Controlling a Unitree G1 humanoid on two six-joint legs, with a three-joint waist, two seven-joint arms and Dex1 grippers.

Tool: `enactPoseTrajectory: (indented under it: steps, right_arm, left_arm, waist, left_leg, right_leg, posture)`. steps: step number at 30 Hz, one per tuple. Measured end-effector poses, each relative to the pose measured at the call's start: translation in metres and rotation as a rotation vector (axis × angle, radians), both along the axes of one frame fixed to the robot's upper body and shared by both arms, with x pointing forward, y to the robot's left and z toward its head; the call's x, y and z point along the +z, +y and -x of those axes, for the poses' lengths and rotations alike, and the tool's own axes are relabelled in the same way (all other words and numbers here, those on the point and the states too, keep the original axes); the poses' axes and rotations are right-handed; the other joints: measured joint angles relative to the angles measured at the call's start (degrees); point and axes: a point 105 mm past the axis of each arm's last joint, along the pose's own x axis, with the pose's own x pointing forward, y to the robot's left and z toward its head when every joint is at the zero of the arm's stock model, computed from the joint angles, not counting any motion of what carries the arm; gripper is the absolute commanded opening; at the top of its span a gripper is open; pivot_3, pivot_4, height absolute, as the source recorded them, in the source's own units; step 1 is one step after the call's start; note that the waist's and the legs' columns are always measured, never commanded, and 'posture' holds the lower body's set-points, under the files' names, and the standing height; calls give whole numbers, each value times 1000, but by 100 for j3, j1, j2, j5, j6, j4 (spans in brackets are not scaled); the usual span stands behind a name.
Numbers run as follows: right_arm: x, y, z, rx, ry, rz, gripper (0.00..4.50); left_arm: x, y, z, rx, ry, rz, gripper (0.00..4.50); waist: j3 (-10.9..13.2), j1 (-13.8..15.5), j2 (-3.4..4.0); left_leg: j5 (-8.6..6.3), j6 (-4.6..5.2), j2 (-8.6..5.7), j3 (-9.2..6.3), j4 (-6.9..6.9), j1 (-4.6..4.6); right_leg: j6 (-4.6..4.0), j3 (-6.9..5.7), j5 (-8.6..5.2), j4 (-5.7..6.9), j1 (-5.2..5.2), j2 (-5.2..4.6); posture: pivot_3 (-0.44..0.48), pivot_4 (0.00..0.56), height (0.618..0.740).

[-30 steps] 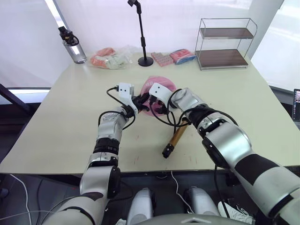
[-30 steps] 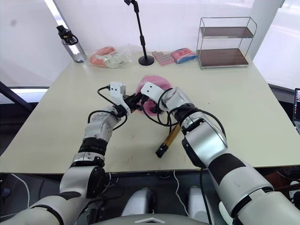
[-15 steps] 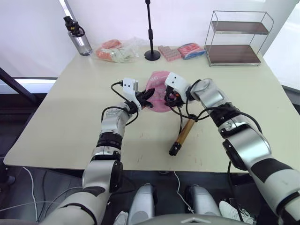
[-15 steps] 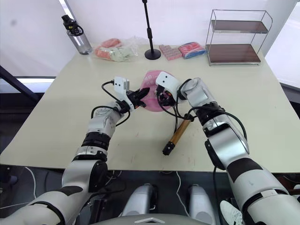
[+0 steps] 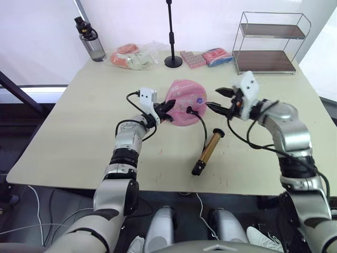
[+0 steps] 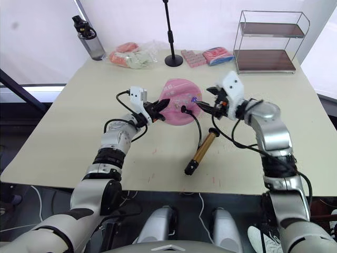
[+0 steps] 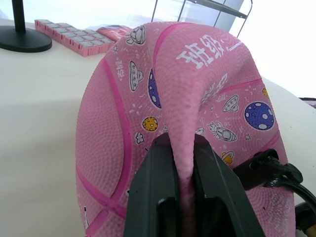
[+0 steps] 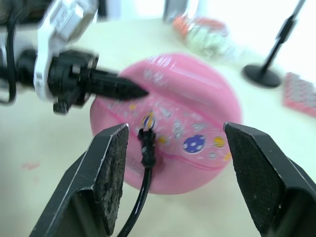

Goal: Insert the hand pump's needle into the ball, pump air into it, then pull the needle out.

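Observation:
The pink ball, flattened and printed with small cartoons, lies mid-table. My left gripper is shut on a fold of its near-left edge, and the left wrist view shows both fingers pinching the rubber. The needle's black fitting stands in the ball's face, and the pin itself is hidden. A thin black hose runs from the fitting to the gold hand pump, which lies flat on the table. My right gripper hangs open just right of the ball and touches nothing.
Along the far edge stand a water bottle, bagged packets, a black microphone stand, more packets and a wire shelf. Bare tabletop lies to the left and in front.
My right gripper has risen from the ball and drawn back to the right. The fitting stays in the ball. The left gripper keeps its pinch. The camera has shifted.

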Motion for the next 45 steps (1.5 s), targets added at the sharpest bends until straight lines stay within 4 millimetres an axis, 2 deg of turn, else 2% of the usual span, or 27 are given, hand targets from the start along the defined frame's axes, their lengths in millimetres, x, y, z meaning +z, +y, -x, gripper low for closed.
enactPoseTrajectory:
  steps: [3,4,5,6,10,11,15,18,19,24,25,26,28,29,33,36,42,45]
  right_arm:
    - [-5,-19,21,0,-3,-35,3230]
    - [-12,-28,27,-11,18,-43,3739]
    - [-17,-35,30,-20,36,-48,3932]
    - [-22,-44,36,-29,52,-58,4423]
    - [-32,-78,62,-27,86,-87,4423]
    - [-32,-80,63,-27,86,-89,4423]
    - [-39,-110,102,27,133,-60,4423]
    - [-41,-120,114,37,137,-32,4423]
    - [-44,-124,120,38,145,-23,4500]
    - [-46,-133,132,34,143,-8,4500]
    - [-46,-134,133,36,137,-7,4500]
    - [-45,-134,134,36,131,-4,4500]
    - [-47,-139,138,40,116,4,4500]
    - [-48,-139,138,39,115,4,4500]
    - [-48,-142,138,34,95,5,4500]
    - [-48,-143,138,34,87,4,4500]
    - [-49,-147,139,41,68,-10,4500]
    - [-48,-147,140,51,55,-12,4500]
  left_arm:
    - [0,-2,1,-6,-3,-4,0]
    - [1,-2,1,-8,-6,-6,0]
    - [1,-3,1,-10,-7,-9,0]
    - [1,-3,1,-12,-9,-16,0]
    - [2,-4,1,-19,-13,-29,0]
    - [2,-4,1,-18,-13,-30,0]
    - [3,-5,2,-33,-18,-49,0]
    - [3,-5,1,-35,-13,-56,0]
    - [3,-6,1,-36,-13,-56,814]
    - [-3,-5,3,-45,18,-75,2903]
    - [-3,-6,3,-50,18,-77,3075]
    - [-3,-7,4,-55,15,-80,3618]
    - [4,-9,5,-76,8,-89,3951]
    - [4,-9,5,-76,7,-91,4304]
    - [15,-12,7,-94,0,-109,4304]
    - [30,-16,10,-108,-36,-112,4304]
    - [87,-17,27,-145,-172,-140,4304]
    - [105,-15,41,-166,-216,-195,4304]
  waist:
    - [1,32,-2]
    - [1,31,-3]
    - [2,17,-4]
    - [2,16,-4]
    - [6,29,-9]
    - [6,18,-10]
    - [15,78,-23]
    - [15,53,-24]
    - [17,61,-26]
    - [42,43,-39]
    - [42,43,-39]
    - [50,37,-42]
    - [75,38,-57]
    - [76,38,-58]
    - [108,37,-65]
    - [135,33,-72]
    - [171,0,-70]
    - [173,-6,-68]
  left_leg:
    - [0,0,0,-12,0,1]
    - [0,0,0,-14,0,-2]
    - [0,0,0,-11,-1,-1]
    - [0,0,-2,-10,-1,-2]
    - [-1,1,-14,-16,-4,-2]
    - [-1,1,-14,-16,-4,-1]
    - [-2,1,-23,-39,-4,2]
    - [-1,1,-24,-46,-1,6]
    - [-1,1,-24,-51,0,5]
    - [-1,1,-24,-54,1,5]
    - [-1,1,-24,-54,1,5]
    - [-1,1,-25,-54,1,4]
    - [-1,1,-27,-56,1,1]
    - [-1,1,-28,-56,1,1]
    - [0,1,-28,-58,2,-1]
    - [-1,1,-28,-58,2,-4]
    - [-1,0,-31,-59,0,-6]
    - [0,-1,-31,-59,0,-1]
  right_leg:
    - [1,-14,-2,-15,14,-1]
    - [2,-18,-2,-28,17,-2]
    - [2,-18,-2,-29,17,-4]
    - [2,-18,-2,-30,17,-7]
    - [2,-21,-2,-31,20,-16]
    - [3,-21,-3,-31,20,-16]
    - [8,-37,-8,-37,36,-21]
    - [10,-42,-8,-37,41,-22]
    - [10,-49,-9,-37,42,-22]
    - [11,-50,-9,-37,44,-22]
    - [11,-50,-9,-37,44,-22]
    - [12,-50,-9,-37,44,-22]
    - [11,-50,-9,-37,45,-22]
    - [11,-50,-9,-37,45,-22]
    - [12,-51,-8,-37,44,-22]
    - [13,-51,-7,-37,44,-22]
    - [43,-50,-1,-37,44,-21]
    - [43,-49,-1,-35,47,-21]
  posture:
    - [0,150,731]
    - [0,150,731]
    - [0,150,731]
    - [0,150,731]
    - [0,150,731]
    - [0,150,731]
    - [0,150,731]
    - [0,150,731]
    - [0,150,731]
    - [0,150,731]
    - [0,150,731]
    - [0,150,731]
    - [0,150,731]
    - [0,150,731]
    - [0,150,731]
    - [0,150,731]
    - [0,150,731]
    - [0,150,731]
